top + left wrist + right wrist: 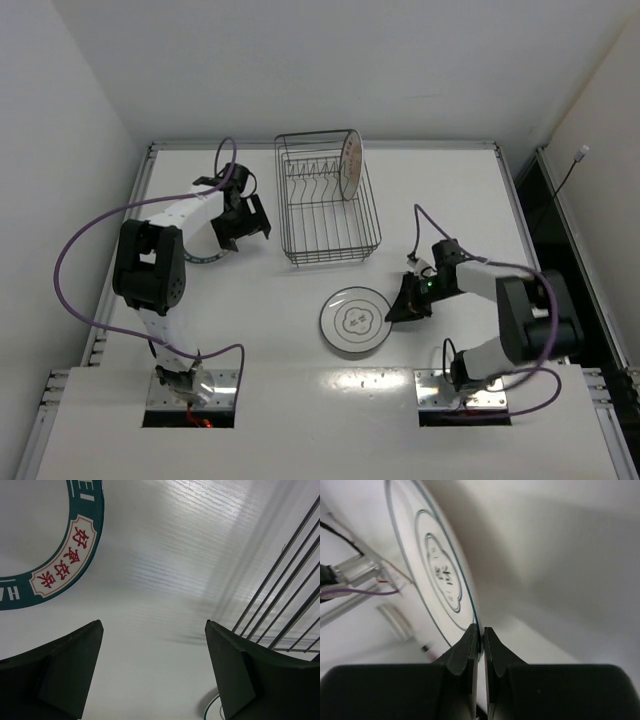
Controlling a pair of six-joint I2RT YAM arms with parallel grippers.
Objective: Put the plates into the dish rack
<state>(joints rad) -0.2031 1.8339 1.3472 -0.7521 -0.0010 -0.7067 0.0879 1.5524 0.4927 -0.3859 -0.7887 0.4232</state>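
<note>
**Clerk:** Item one, flower-mark plate. Location?

**Checker:** It lies on the surface, on the near side of the dish rack and apart from it. From the plate, the rack is farther from the arm bases and a shade left.

**Clerk:** Nearer arm?

**Checker:** The right. The right end effector is at the plate's right-hand rim, and the plate extends leftward from it (towards the middle of the surface).

**Clerk:** Its state?

**Checker:** The fingers are drawn to a thin slit with the plate's rim pinched between them. Whether the plate has left the surface cannot be told.

**Clerk:** Item two, left end effector?

**Checker:** Jaws wide, holding nothing. It hangs over bare surface between the rack's left wall and the teal-banded plate, touching neither.

**Clerk:** Item three?

**Checker:** The orange-centred plate stands on edge at the right end of the prong row, its face turned sideways. The free prongs run to its left.

**Clerk:** What does the next move call for?

**Checker:** In judgement: lift the flower-mark plate, tip it on edge with its face sideways like the racked one, carry it away from the bases and slightly left, then lower it into a free slot
</note>
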